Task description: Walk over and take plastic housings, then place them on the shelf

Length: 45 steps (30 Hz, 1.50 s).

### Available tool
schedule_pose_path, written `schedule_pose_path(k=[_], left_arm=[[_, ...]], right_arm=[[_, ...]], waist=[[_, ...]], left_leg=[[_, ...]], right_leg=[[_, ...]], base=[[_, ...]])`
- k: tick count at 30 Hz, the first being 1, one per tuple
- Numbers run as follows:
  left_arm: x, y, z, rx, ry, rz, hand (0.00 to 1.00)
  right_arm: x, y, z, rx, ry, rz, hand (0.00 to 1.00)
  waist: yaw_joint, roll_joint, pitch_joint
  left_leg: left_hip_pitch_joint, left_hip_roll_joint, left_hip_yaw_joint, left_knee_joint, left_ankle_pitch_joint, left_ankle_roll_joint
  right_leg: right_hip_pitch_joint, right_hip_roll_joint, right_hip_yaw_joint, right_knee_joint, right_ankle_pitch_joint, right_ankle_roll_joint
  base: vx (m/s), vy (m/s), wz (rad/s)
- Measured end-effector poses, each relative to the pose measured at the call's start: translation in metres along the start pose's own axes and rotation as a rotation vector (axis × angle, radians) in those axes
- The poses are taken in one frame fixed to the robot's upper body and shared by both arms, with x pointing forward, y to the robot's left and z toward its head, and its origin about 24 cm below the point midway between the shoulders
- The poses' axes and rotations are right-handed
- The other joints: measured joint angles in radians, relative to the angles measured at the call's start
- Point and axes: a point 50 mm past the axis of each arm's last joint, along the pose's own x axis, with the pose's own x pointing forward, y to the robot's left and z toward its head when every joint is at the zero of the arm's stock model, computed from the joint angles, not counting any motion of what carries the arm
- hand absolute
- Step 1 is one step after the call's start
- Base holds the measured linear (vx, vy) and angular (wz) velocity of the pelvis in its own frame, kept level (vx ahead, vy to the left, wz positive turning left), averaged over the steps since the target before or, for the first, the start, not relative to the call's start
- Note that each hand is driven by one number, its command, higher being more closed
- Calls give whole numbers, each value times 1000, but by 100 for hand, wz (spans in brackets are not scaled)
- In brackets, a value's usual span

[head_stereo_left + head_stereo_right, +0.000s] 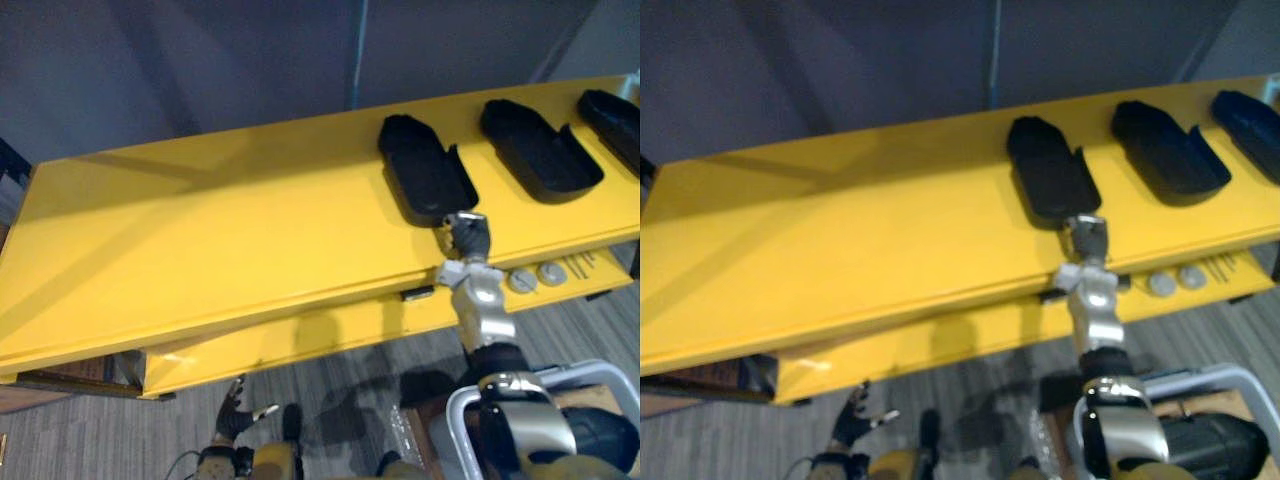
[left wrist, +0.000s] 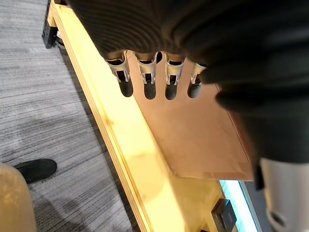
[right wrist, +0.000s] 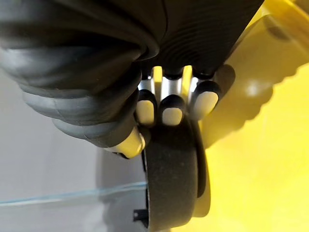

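Right robot hand (image 1: 466, 236): fingers and thumb pinched on the near end of a black housing (image 1: 420, 160), which lies by the back edge of the yellow shelf (image 1: 200, 230). Two more housings (image 1: 538, 148) sit toward the shelf's right end. Left robot hand (image 1: 235, 412) hangs low over the floor (image 1: 90, 440), fingers loose, holding nothing.

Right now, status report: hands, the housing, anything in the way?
Right hand pinching near end of housing on yellow shelf. Left hand open, low by floor. Next housing sits apart; nothing in the way.
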Motion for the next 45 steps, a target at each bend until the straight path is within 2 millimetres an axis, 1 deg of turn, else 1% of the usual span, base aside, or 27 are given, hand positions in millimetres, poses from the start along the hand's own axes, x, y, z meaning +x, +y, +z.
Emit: schedule_pose_path(k=[3,5,7,10,13,15,17,19,20,21,24,27,28,29,30,31,32,33,34,37,38,42,45], left_arm=[[3,-2,4,10,-6,-14,0],[7,-10,10,39,21,-74,0],[13,-17,16,25,70,-132,0],[19,-18,22,6,110,-164,0],[25,-18,27,-7,135,-190,0],[29,-16,34,-16,121,-204,0],[32,-14,37,-8,121,-205,0],[33,-12,38,-1,121,-204,0],[34,-11,39,3,119,-202,0],[34,-11,39,6,122,-208,0],[35,-12,40,14,121,-232,0],[31,-13,34,14,141,-240,0],[27,-14,25,33,163,-235,0],[23,-14,18,41,175,-229,0],[17,-15,7,42,197,-216,0],[6,-16,-7,61,202,-187,0],[1,-17,-12,64,205,-180,0],[-2,-19,-11,49,188,-166,0],[-3,-17,-12,68,176,-157,0],[-5,-16,-14,65,178,-153,0],[-5,-15,-14,58,183,-150,0],[-6,-12,-20,-11,248,-123,0],[-8,-4,-27,-93,303,-72,0]], right_arm=[[1,5,1,-7,-1,20,100],[3,8,3,-11,4,31,100],[4,9,5,-15,10,41,100],[4,10,7,-27,3,56,100],[4,14,16,-52,-41,74,100],[-5,15,30,-62,-119,94,100],[-15,14,38,-74,-179,105,100],[-28,11,43,-76,-222,110,100],[-37,8,43,-76,-237,111,100],[-45,4,45,-74,-253,106,0],[-59,-5,41,-73,-250,100,0],[-79,-15,25,-74,-198,86,0],[-89,-18,13,-65,-170,76,0],[-96,-20,7,-59,-158,67,0],[-105,-23,-1,-45,-144,54,0],[-116,-24,-8,-20,-149,35,0],[-118,-25,-9,-16,-152,28,0],[-119,-27,-9,-18,-156,17,0],[-119,-31,-10,-14,-158,-2,0],[-119,-35,-11,19,-156,-35,0],[-120,-39,-14,19,-151,-61,0],[-122,-52,-23,62,-119,-153,0],[-123,-53,-25,66,-113,-161,0]], waist=[[1,-1,23],[0,1,26],[-1,1,26],[-6,3,25],[-19,6,25],[-21,6,25],[-25,6,25],[-34,4,23],[-46,2,20],[-57,2,20],[-77,1,14],[-78,-2,-13],[-79,-7,-30],[-79,-10,-38],[-79,-14,-47],[-82,-18,-52],[-83,-18,-52],[-84,-18,-52],[-76,-14,-56],[-74,-8,-67],[-74,-7,-67],[-74,-8,-68],[-74,-9,-69]], left_leg=[[23,0,1,0,-2,-2],[24,0,2,0,-2,-2],[23,0,3,0,-2,-2],[15,4,5,0,-2,-2],[10,6,10,1,-2,-3],[11,9,26,1,-4,-6],[16,11,40,1,-5,-7],[28,14,55,1,-8,-11],[34,16,65,1,-8,-11],[38,19,72,0,-8,-12],[54,27,100,0,-11,-15],[63,42,120,0,-23,-22],[63,45,122,0,-24,-23],[63,47,122,0,-25,-24],[63,51,123,0,-27,-26],[63,55,125,0,-27,-27],[62,58,128,0,-27,-27],[61,60,130,0,-27,-27],[63,61,135,0,-27,-27],[61,59,142,0,-28,-27],[61,58,142,0,-28,-26],[60,54,141,0,-29,-26],[60,52,135,0,-29,-27]], right_leg=[[21,0,1,0,0,1],[21,-1,2,-1,-1,3],[19,-2,2,-1,-3,4],[9,-1,6,-1,-3,6],[2,-2,14,-3,3,15],[-2,0,24,-6,4,16],[-4,0,35,-6,4,16],[-2,0,55,-5,4,16],[-1,0,65,-4,4,16],[-1,1,72,-3,4,16],[-3,5,100,1,6,17],[-15,19,133,3,6,15],[-17,24,135,3,5,13],[-17,26,136,2,4,11],[-17,29,137,2,3,10],[-17,32,138,1,2,9],[-18,33,138,1,2,9],[-19,34,137,1,2,9],[-19,34,141,1,3,8],[-24,32,146,0,3,9],[-25,31,147,0,3,9],[-24,31,141,0,5,10],[-18,31,135,-4,5,9]], base=[[-2,-3,-4],[0,0,0],[0,0,0],[3,-9,-1],[24,-18,-6],[30,-22,-13],[27,-23,-17],[25,-11,-23],[10,-7,-25],[-1,-10,-24],[-39,4,-32],[-36,-8,-28],[-5,-29,-12],[-2,-28,-5],[6,-40,-3],[3,-41,-3],[-5,-40,0],[0,0,0],[-21,-6,-4],[0,9,-6],[0,0,0],[0,0,0],[16,-5,4]])
